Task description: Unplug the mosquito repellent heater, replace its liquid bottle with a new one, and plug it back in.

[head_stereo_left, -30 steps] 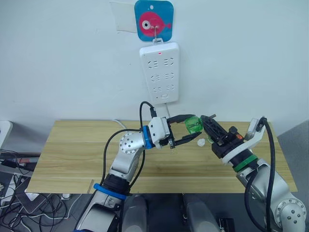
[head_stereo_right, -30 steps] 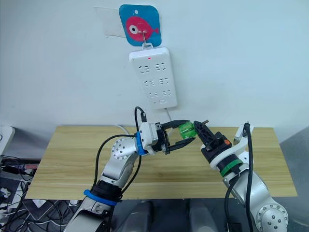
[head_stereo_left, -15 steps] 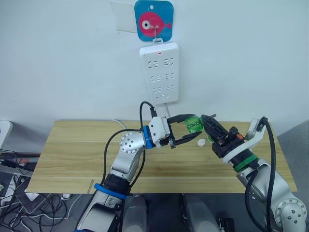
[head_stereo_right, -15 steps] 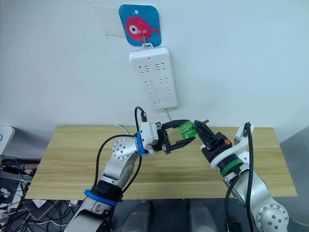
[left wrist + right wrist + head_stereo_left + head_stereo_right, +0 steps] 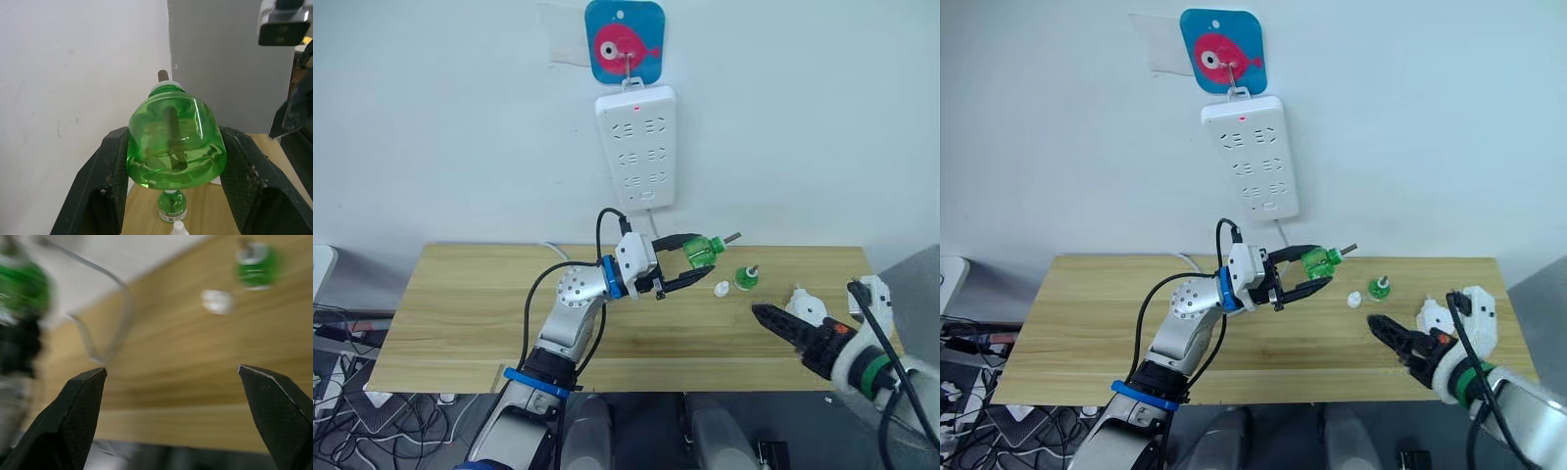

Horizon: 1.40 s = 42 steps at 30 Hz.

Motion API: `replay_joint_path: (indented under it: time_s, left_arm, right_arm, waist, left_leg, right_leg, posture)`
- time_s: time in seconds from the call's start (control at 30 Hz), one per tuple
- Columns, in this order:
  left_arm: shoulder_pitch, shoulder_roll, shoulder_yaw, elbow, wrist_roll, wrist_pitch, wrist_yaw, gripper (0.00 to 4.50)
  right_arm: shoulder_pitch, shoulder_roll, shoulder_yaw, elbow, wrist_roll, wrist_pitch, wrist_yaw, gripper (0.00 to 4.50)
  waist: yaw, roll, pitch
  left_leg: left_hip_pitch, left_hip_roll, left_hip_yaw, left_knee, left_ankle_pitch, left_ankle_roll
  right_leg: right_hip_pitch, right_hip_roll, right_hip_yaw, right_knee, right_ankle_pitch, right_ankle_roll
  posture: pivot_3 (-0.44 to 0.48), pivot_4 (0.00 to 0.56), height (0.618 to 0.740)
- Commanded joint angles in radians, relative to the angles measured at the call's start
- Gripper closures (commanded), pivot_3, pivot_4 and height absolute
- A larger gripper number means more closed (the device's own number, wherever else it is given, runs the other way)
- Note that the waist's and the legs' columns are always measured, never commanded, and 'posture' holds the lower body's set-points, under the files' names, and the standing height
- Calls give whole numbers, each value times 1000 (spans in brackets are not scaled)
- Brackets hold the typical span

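A green liquid bottle (image 5: 707, 251) hangs above the table with its wick pointing right; my left gripper (image 5: 694, 258) is shut on its body. In the left wrist view the bottle (image 5: 176, 142) sits between both fingers. My right gripper (image 5: 766, 318) is well above the table's front right with its fingers wide open and nothing in them. A second small green bottle (image 5: 744, 278) stands on the wooden table (image 5: 470, 313), with a white cap (image 5: 722, 288) beside it. The mosquito repellent heater (image 5: 803, 305), white and rounded, lies on the table just behind my right gripper.
A long white power strip (image 5: 636, 147) hangs on the wall from a blue fish hook (image 5: 625, 41), above the left gripper. Its cable (image 5: 98, 333) runs down onto the table. The table's left half is bare wood.
My right gripper opened, let go of the green bottle's neck end and drew back down and right to the table's front. The left gripper still holds the bottle in place.
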Motion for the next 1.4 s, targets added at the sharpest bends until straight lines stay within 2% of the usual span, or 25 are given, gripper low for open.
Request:
replay_joint_path:
  time_s: [0.03, 0.13, 0.27, 0.37, 0.47, 0.63, 0.9, 1.4]
  left_arm:
    - [33, 8, -4, -56, -38, -30, -44, 2244]
    - [50, 25, -16, -69, -52, -58, -98, 2244]
    - [54, 46, -18, -46, -66, -97, -172, 2244]
    - [40, 48, -7, -30, -70, -99, -185, 2244]
    - [38, 49, -3, -28, -65, -101, -181, 2244]
    - [56, 57, 0, -57, -62, -93, -162, 2244]
    - [67, 65, -4, -62, -53, -100, -145, 2244]
    - [81, 76, -10, -90, -57, -81, -142, 2244]
  right_arm:
    - [-19, -96, -93, 149, 21, 107, 27, 15]
    - [-73, -176, -78, 290, 17, 198, 59, 15]
    - [-262, -274, 87, 483, -114, 329, 163, 15]
    - [-464, -237, 241, 612, -274, 419, 228, 15]
    - [-632, -173, 334, 711, -415, 496, 312, 15]
    - [-776, -106, 429, 817, -677, 574, 451, 15]
    - [-878, 20, 415, 918, -915, 685, 573, 15]
    - [-904, 153, 315, 948, -1174, 777, 677, 15]
  waist:
    - [0, 0, 0]
    - [4, -1, 0]
    - [5, 1, 2]
    - [10, 1, 4]
    - [19, 1, 8]
    - [31, 7, 15]
    - [42, 6, 27]
    - [54, 6, 33]
  left_leg:
    - [0, 0, 0, 0, 0, 0]
    - [-1, 0, 0, 0, 0, 0]
    - [-1, 0, 1, 0, 0, 0]
    - [-1, 0, 0, 0, 0, 0]
    - [-1, 0, 0, 0, 0, 0]
    - [-1, 0, 0, -1, -1, 1]
    - [-1, 0, 0, -2, -1, 1]
    - [-1, 0, 0, -3, -1, 1]
  right_leg:
    - [0, 0, 0, 0, 0, 0]
    - [0, 0, 0, -2, 1, -1]
    - [1, 0, 0, -5, 2, 0]
    - [1, 0, 0, -6, 2, 0]
    - [1, 0, 0, -6, 2, 0]
    - [0, 0, 0, -6, 2, 0]
    - [-1, -1, -1, -6, 2, 0]
    - [-1, -1, 0, -6, 2, 0]
  posture:
    - [52, 281, 740]
    - [64, 288, 740]
    - [94, 299, 740]
    - [110, 308, 740]
    - [121, 321, 740]
    - [138, 333, 740]
    - [155, 345, 740]
    - [163, 356, 740]
